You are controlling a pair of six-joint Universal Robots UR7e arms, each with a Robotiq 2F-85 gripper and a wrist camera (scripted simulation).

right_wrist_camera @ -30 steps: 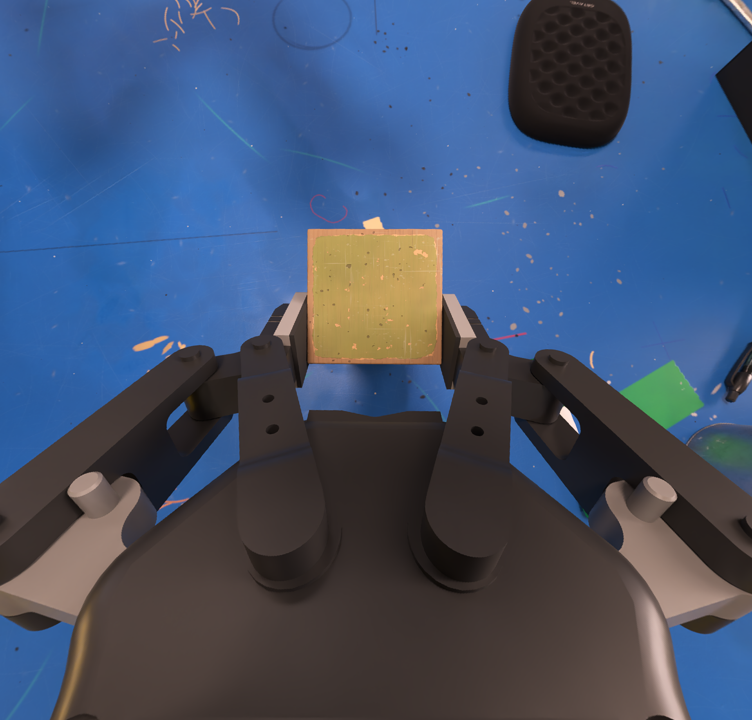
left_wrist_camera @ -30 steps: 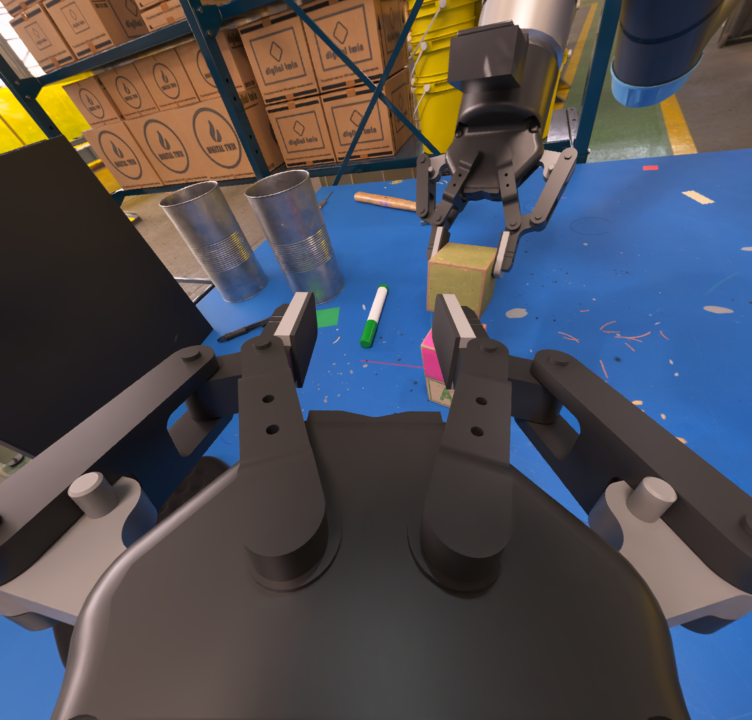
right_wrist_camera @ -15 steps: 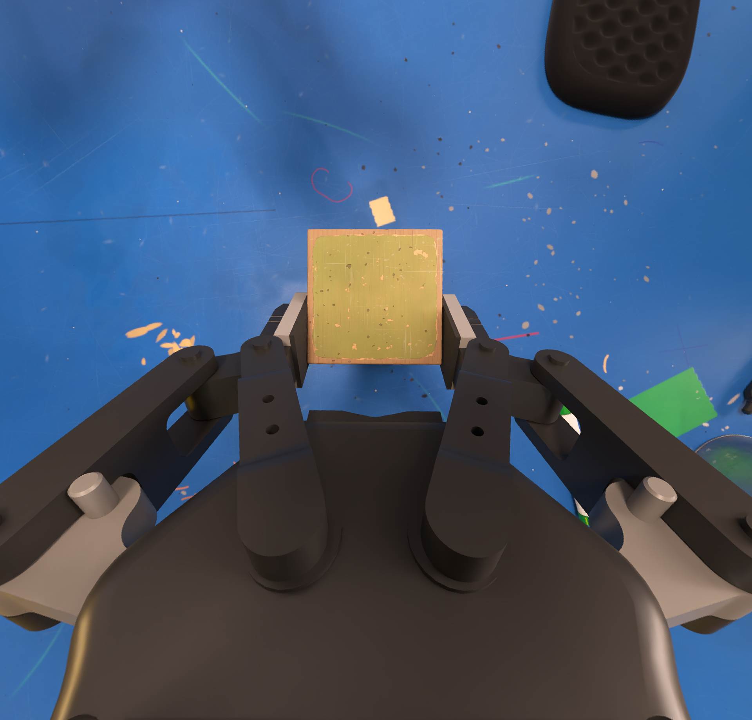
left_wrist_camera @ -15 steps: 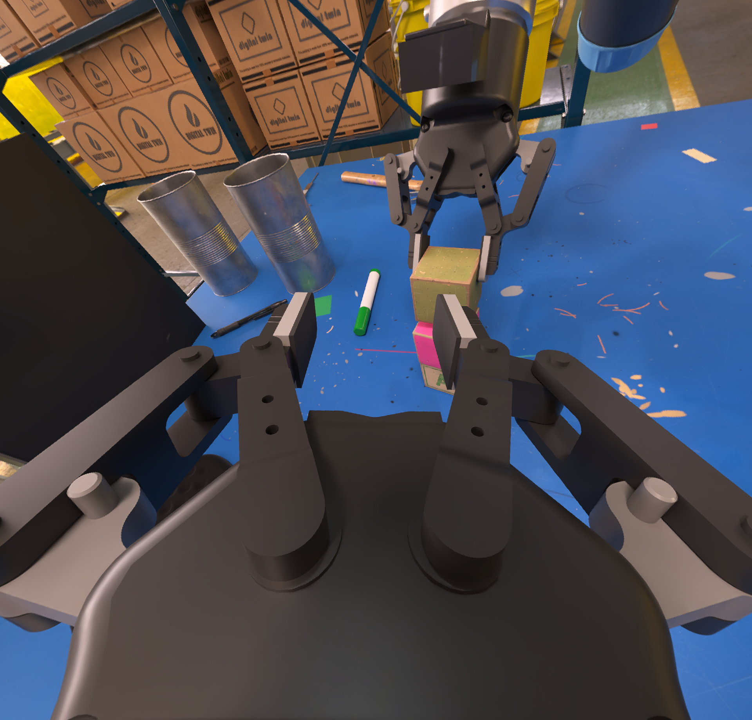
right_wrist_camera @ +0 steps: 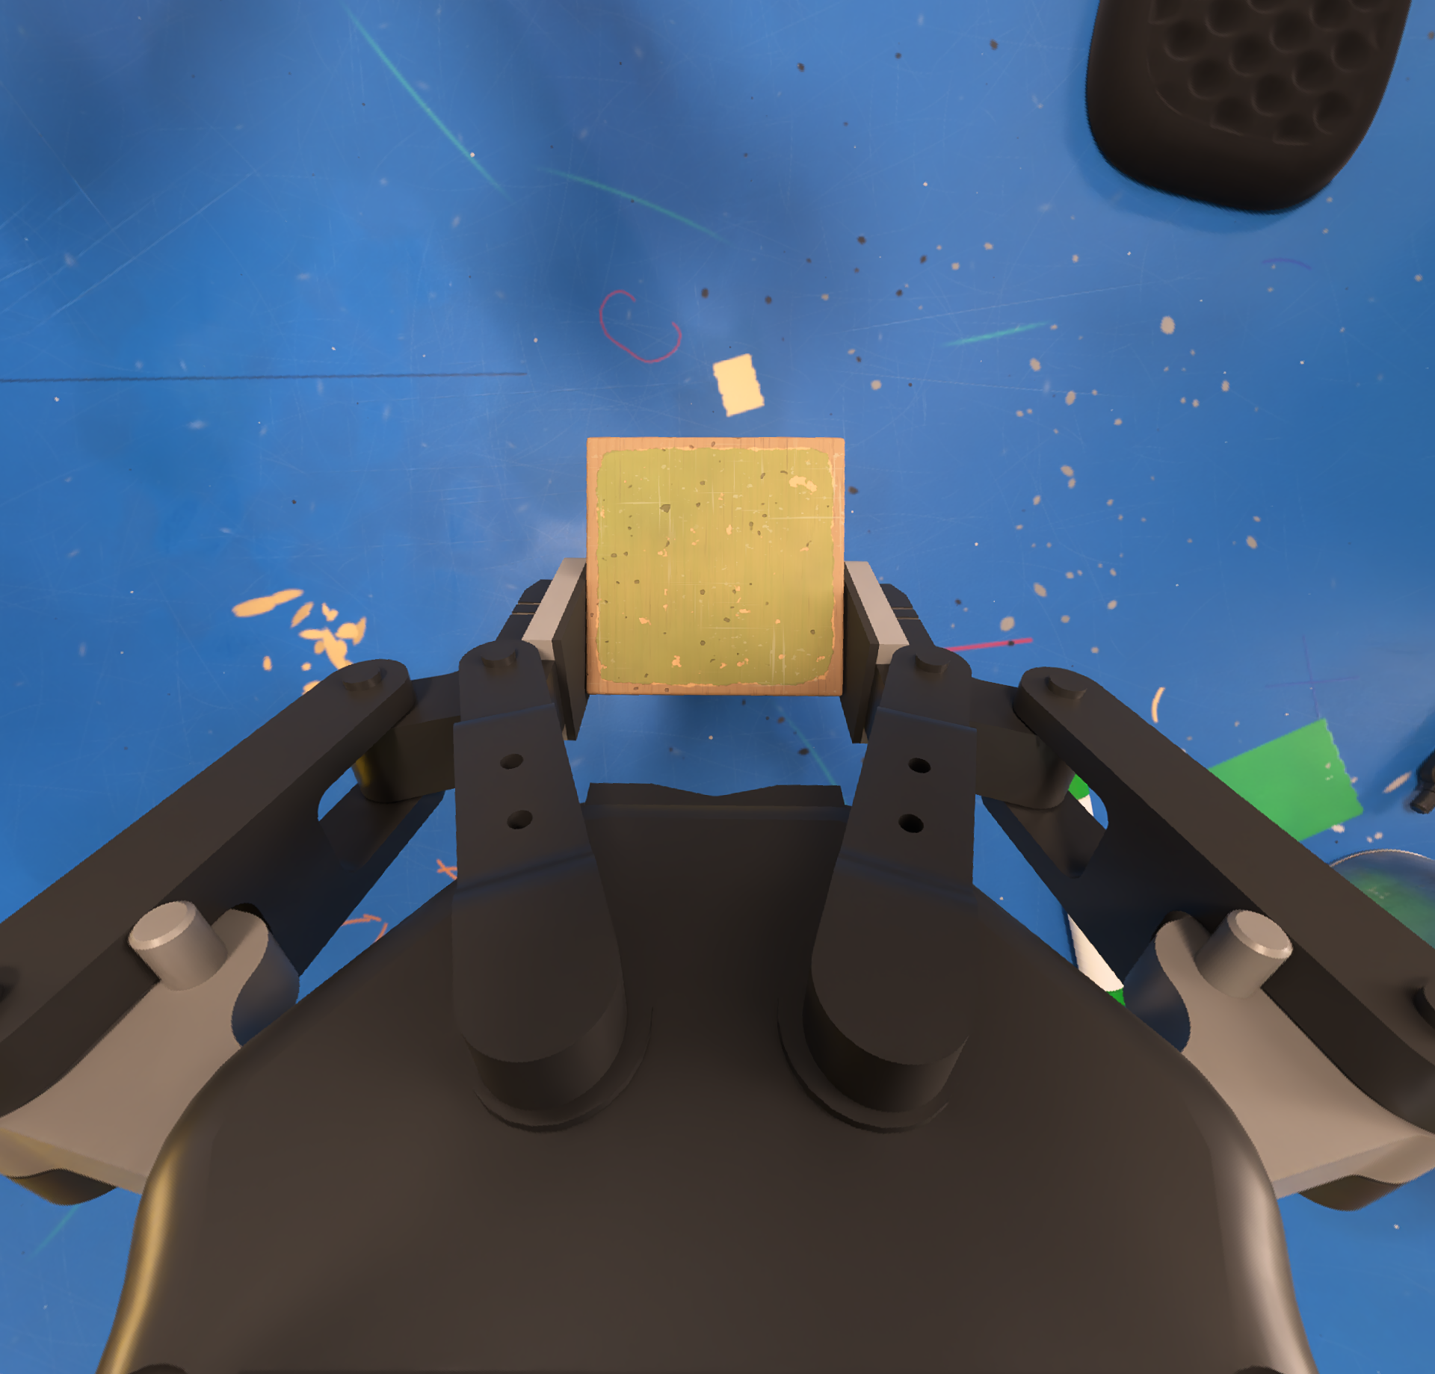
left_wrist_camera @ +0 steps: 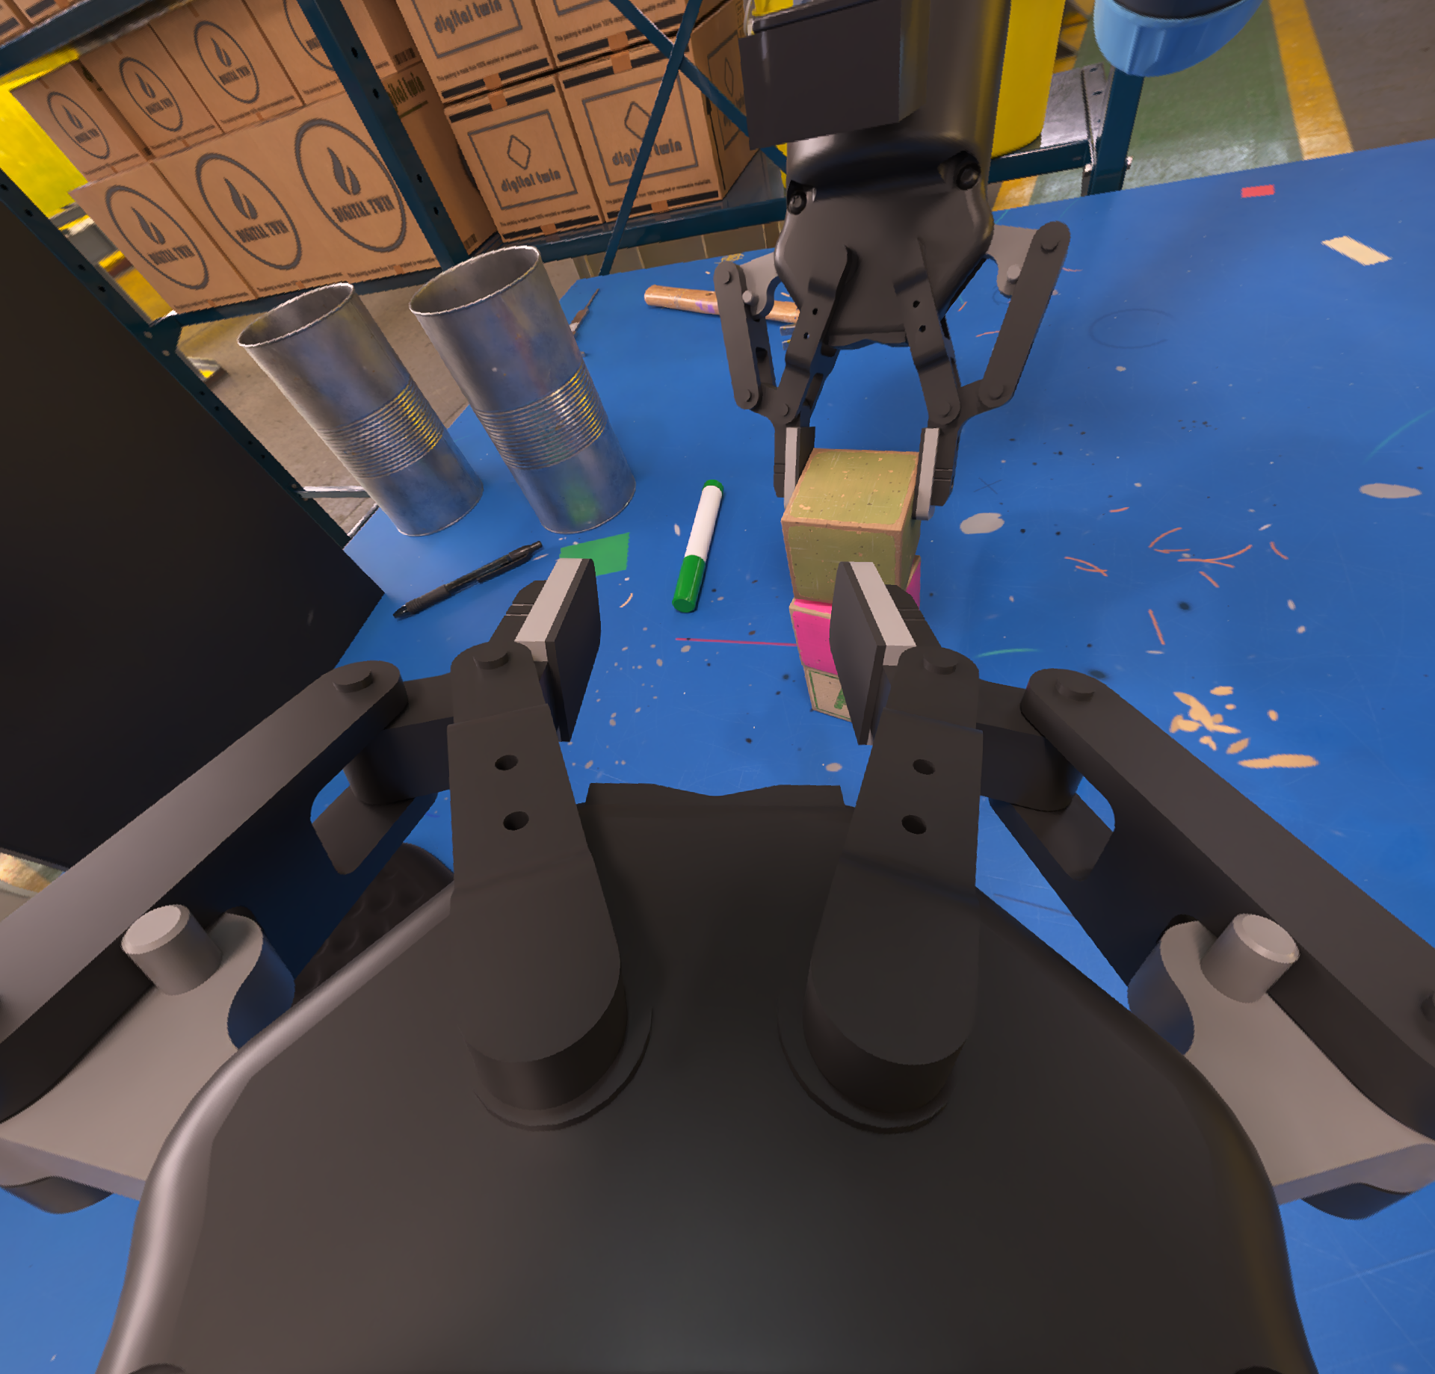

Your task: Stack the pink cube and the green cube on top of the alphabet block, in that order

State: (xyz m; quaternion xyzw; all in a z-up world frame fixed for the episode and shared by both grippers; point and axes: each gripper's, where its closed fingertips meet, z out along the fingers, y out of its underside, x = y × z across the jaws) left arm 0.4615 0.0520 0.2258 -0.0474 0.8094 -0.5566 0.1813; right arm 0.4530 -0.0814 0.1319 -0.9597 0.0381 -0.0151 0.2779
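Green cube gripped over the two-block stack

Nearest you, the left gripper hangs with its jaws spread and nothing between them. Just beyond its right finger stands the alphabet block on the blue table, with the pink cube squarely on top. Directly above, the right gripper clamps the green cube by two opposite sides; you see worn olive paint and bare wood edges, faces level. Whether it touches the pink cube cannot be told. Farther left lie a green marker and two upright metal cans; their contents are hidden.
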